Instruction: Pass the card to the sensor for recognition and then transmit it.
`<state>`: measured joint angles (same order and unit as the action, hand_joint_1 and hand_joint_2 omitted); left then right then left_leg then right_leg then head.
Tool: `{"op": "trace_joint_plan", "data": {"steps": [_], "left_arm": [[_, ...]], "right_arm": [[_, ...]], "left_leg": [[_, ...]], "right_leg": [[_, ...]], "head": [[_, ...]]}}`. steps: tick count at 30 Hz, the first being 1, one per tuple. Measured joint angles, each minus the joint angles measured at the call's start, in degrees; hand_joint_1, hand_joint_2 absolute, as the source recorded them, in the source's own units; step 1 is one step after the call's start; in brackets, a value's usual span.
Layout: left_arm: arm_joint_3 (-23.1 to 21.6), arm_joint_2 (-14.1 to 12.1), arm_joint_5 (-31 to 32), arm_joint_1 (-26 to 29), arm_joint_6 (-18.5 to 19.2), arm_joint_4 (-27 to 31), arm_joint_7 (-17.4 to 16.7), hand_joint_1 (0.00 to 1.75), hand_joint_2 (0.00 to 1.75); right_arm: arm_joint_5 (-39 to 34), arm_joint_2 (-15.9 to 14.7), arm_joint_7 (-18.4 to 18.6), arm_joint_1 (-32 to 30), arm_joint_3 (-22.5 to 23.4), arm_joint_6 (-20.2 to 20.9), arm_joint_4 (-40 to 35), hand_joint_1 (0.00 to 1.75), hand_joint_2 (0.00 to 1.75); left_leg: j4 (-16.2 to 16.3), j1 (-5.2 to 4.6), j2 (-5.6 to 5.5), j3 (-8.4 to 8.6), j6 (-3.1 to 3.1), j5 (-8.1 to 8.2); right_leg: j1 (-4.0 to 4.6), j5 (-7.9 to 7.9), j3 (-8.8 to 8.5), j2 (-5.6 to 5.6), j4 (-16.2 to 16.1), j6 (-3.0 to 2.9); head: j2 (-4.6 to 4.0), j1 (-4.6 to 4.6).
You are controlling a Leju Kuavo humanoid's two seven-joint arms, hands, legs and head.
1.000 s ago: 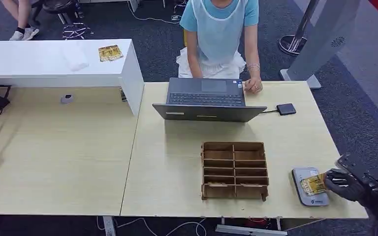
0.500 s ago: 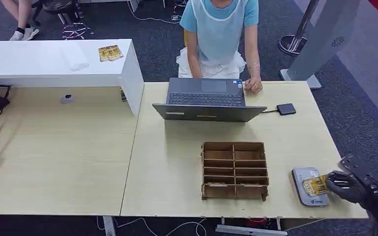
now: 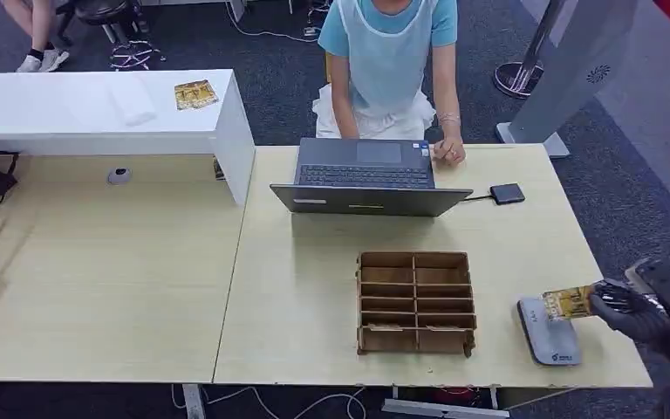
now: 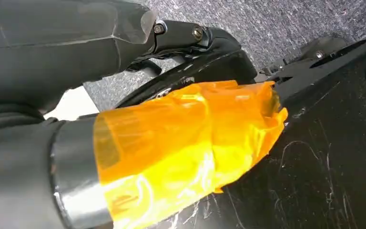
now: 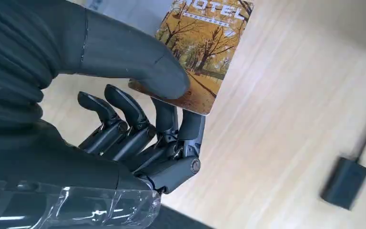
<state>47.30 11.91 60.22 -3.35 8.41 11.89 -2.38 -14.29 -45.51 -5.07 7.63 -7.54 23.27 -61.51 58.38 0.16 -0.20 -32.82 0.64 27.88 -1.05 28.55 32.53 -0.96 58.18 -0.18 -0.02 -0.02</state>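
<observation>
- Left hand: hidden in the left wrist view behind dark robot parts and orange tape, so cannot tell whether clenched, released or holding anything.
- Far left of the sensor (image 3: pixel 548 331): a white counter (image 3: pixel 96 113) carrying a second, similar card (image 3: pixel 195 93), well apart from the action.
- Beyond the sensor, across the tabletop (image 3: pixel 314 288): an open laptop (image 3: pixel 366 177) with a person (image 3: pixel 390 61) seated behind it, one hand resting at its corner; probably the one to receive the card.
- Just left of the sensor: a wooden compartment box (image 3: pixel 415 303), standing between the sensor and the tabletop's middle; likely the main obstacle for any low sweep toward the laptop.
- Beyond the sensor, to the laptop's right: a small black box (image 3: pixel 507 193) on a cable, off the direct path.
- Card (image 3: pixel 568 302): lifted since a second ago, when it lay flat over the sensor's face; now raised above the sensor's far end and tilted. Suggests the reading step is finished and the handover is beginning.
- Right hand (image 3: pixel 630 312): just right of the sensor, pinching the card between thumb (image 5: pixel 138 62) and fingers (image 5: pixel 171 129), grip firm on its near edge.
</observation>
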Motion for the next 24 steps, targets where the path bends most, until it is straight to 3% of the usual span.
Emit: {"op": "trace_joint_plan", "data": {"steps": [9, 15, 19, 22, 24], "left_arm": [[0.9, 0.0, 0.0, 0.0, 0.1, 0.0, 0.0, 0.0, 0.0], [1.0, 0.0, 0.5, -0.1, 0.1, 0.0, -0.2, 0.0, 0.0], [1.0, 0.0, 1.5, -0.2, 0.1, 0.0, -0.8, 0.0, 0.0], [1.0, 0.0, 3.5, -0.5, 0.0, 0.0, -1.1, 0.0, 0.0], [1.0, 0.0, 4.3, -0.5, 0.0, 0.0, -1.2, 0.0, 0.0]], "right_arm": [[11.7, 5.0, -3.9, 9.0, 0.3, -11.6, -5.8, 1.75, 1.75], [22.5, 8.9, -2.8, 17.3, -0.2, -20.5, -8.8, 1.75, 1.75], [36.8, 10.3, 0.8, 23.7, -2.7, -28.1, -8.7, 1.75, 1.75], [52.1, 10.8, 4.5, 29.6, -6.5, -33.4, -6.5, 1.75, 1.75], [58.1, 11.2, 5.6, 32.9, -9.3, -34.6, -4.8, 1.75, 1.75]], "left_leg": [[0.0, 0.0, 0.24, 0.09, 0.01, -0.03], [0.0, 0.0, 0.22, 0.08, 0.02, -0.04], [0.0, -0.01, 0.23, 0.05, 0.02, -0.04], [0.0, -0.01, 0.22, 0.07, 0.02, -0.05], [0.0, 0.0, 0.22, 0.07, 0.02, -0.05]], "right_leg": [[0.01, -0.02, -0.01, 0.2, 0.1, -0.01], [0.0, -0.02, 0.01, 0.19, 0.1, -0.01], [-0.01, -0.02, 0.01, 0.2, 0.1, -0.01], [-0.01, -0.02, 0.01, 0.19, 0.1, -0.01], [0.0, -0.02, 0.0, 0.18, 0.1, -0.01]], "head": [[0.0, 0.0], [0.0, 0.0], [0.0, 0.0], [0.0, 0.0], [0.0, 0.02]]}}
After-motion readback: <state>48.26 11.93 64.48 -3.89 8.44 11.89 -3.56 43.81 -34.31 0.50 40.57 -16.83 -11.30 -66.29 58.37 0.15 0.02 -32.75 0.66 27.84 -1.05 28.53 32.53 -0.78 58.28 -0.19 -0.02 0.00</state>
